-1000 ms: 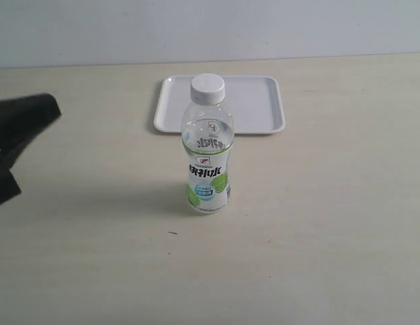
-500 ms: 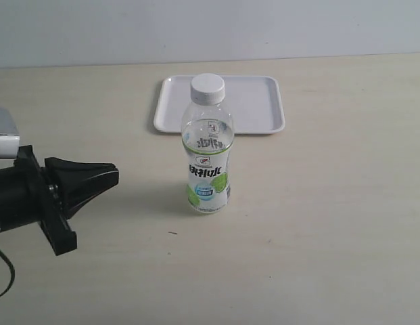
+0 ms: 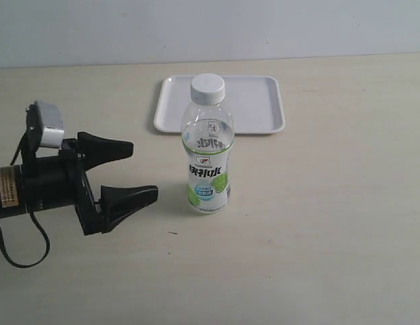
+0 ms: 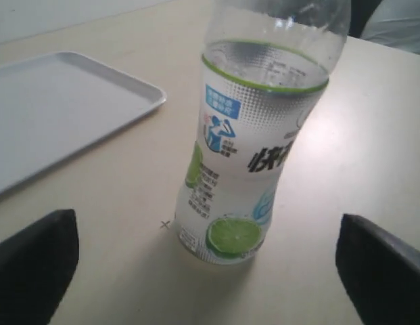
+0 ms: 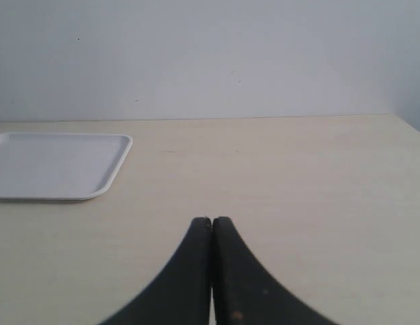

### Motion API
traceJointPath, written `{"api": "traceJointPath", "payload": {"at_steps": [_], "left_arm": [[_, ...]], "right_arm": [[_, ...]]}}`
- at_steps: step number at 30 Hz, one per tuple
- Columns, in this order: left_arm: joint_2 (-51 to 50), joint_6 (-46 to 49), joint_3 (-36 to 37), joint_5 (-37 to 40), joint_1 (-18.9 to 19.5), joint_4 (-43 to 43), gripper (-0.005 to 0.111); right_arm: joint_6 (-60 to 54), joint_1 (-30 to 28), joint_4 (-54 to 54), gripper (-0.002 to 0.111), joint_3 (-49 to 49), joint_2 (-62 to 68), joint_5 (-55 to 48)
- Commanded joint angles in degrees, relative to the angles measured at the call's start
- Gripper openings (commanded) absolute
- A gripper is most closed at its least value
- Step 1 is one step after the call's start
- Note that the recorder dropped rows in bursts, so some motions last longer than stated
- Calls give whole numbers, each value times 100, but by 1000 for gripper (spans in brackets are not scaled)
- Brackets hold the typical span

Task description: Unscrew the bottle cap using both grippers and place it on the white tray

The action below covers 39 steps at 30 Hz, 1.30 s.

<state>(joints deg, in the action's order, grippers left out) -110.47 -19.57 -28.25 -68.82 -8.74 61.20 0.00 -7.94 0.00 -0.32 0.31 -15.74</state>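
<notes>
The left claw, in the exterior view, gapes wide and empty near the bottle, not touching it. The bottle cap sits on the bottle, with the white tray behind. Left wrist view: its fingers flank the bottle. Right wrist view: the right claw is closed, holding nothing.

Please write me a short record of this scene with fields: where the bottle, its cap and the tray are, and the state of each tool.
bottle: upright on the table, in front of the tray, not on it
bottle cap: screwed on the neck, not yet removed
white tray: flat on the table, behind the bottle
left tool: open, beside the bottle's lower half, not touching it
right tool: shut, holding nothing, seen only in its own wrist view
</notes>
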Motion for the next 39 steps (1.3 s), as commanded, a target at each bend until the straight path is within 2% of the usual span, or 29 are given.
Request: {"api": "traceJointPath", "payload": {"at_steps": [1, 4, 6, 10, 17, 23, 30, 33, 39], "left_arm": [[-494, 235, -397, -114, -98, 436, 105], [-682, 576, -646, -114, -292, 397, 105], [-885, 598, -981, -114, -615, 87, 105], [-1175, 679, -1350, -114, -953, -457, 105], [-1831, 692, -1907, -114, -1628, -849, 105], [-1908, 692, -2129, -114, -1941, -1084, 105], [-1908, 692, -2138, -114, -1951, -1144, 103], [-1908, 692, -2138, -114, -1951, -1153, 90], [-1908, 702, -2138, -114, -1951, -1077, 36]], "right_arm": [[0, -35, 0, 0, 32, -31, 41], [0, -35, 0, 0, 32, -31, 41], [0, -35, 0, 0, 32, -31, 41], [0, -35, 0, 0, 32, -31, 41], [0, -35, 0, 0, 32, -31, 41], [0, -35, 0, 0, 32, -31, 41], [0, -35, 0, 0, 32, -31, 41], [0, -35, 0, 0, 32, -31, 41], [0, -35, 0, 0, 32, -31, 41]]}}
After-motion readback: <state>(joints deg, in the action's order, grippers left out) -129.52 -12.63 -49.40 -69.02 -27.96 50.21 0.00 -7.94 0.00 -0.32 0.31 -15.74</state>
